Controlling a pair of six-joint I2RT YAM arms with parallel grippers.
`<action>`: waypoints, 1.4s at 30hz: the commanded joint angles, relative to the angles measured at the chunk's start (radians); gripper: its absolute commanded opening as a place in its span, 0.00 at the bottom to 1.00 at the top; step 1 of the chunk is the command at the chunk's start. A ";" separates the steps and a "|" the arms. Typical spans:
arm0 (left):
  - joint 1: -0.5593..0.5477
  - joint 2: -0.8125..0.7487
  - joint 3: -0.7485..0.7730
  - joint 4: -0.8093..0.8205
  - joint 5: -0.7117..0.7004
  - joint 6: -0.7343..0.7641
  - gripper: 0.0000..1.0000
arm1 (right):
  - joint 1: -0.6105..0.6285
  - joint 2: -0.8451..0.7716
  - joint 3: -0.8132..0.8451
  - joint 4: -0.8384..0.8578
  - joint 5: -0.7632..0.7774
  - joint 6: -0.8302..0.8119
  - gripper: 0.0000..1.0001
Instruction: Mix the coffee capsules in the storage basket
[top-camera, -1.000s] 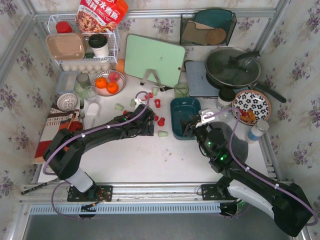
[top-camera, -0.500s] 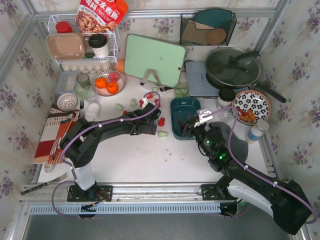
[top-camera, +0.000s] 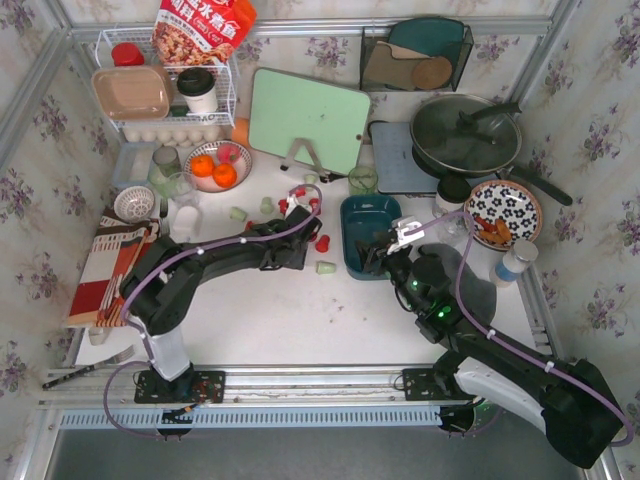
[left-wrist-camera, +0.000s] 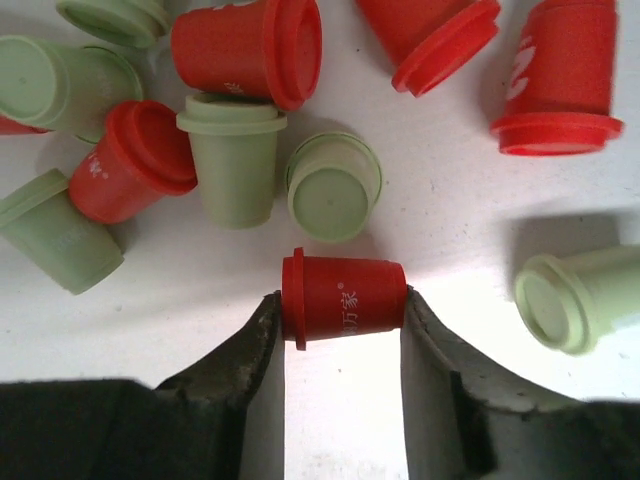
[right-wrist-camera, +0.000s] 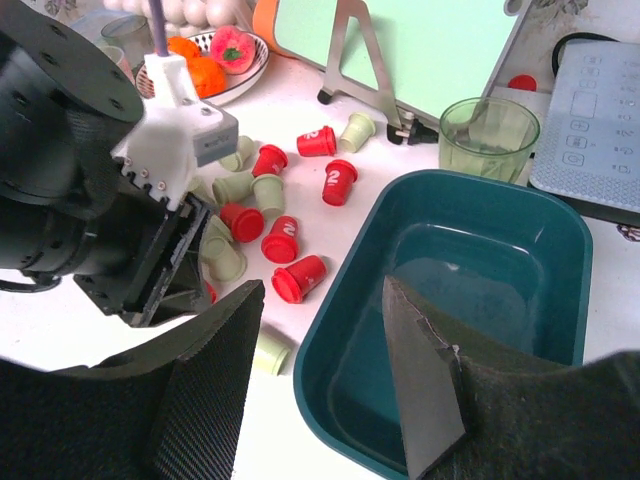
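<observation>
One storage basket (top-camera: 369, 228), dark teal, on the white desk (top-camera: 300, 320), bare teal floor showing in the right wrist view.

Left of the basket, loose on the desk: the coffee capsules (right-wrist-camera: 282, 238), red and pale green, every one seen lying outside the basket. Mostly tipped on their sides, a few base up.

Counted from the left wrist: six pale green and five red, plus one red sliver cut off by the picture's edge. Counted from the right wrist: at least six red left of the basket. Pale green ones there partly hidden behind the left arm, so no firm count.

Left tool (left-wrist-camera: 343, 310) left of the basket, low over the scatter, closed on one red capsule (left-wrist-camera: 350, 290) lying on its side. One of the fingers (left-wrist-camera: 262, 345) against the flanged rim, the other against the narrow base. Just beside that capsule, one pale green one (left-wrist-camera: 333, 190), base up.

Right tool (right-wrist-camera: 320, 295) at the basket's near left rim, both fingers well apart and over the basket's inside. Gripping nothing.

Behind the basket: one green glass cup (top-camera: 362, 180). Farther left of the basket: one dish holding two oranges (top-camera: 203, 166).
</observation>
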 joint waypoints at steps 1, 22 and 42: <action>-0.005 -0.083 -0.025 0.042 0.037 0.011 0.32 | 0.000 -0.014 0.008 0.010 0.014 0.006 0.58; -0.073 0.005 0.184 0.386 0.548 0.206 0.32 | -0.001 -0.222 -0.104 0.035 0.351 0.047 0.58; -0.088 0.013 0.241 0.249 0.354 0.082 0.99 | 0.000 -0.206 -0.101 0.034 0.358 0.059 0.59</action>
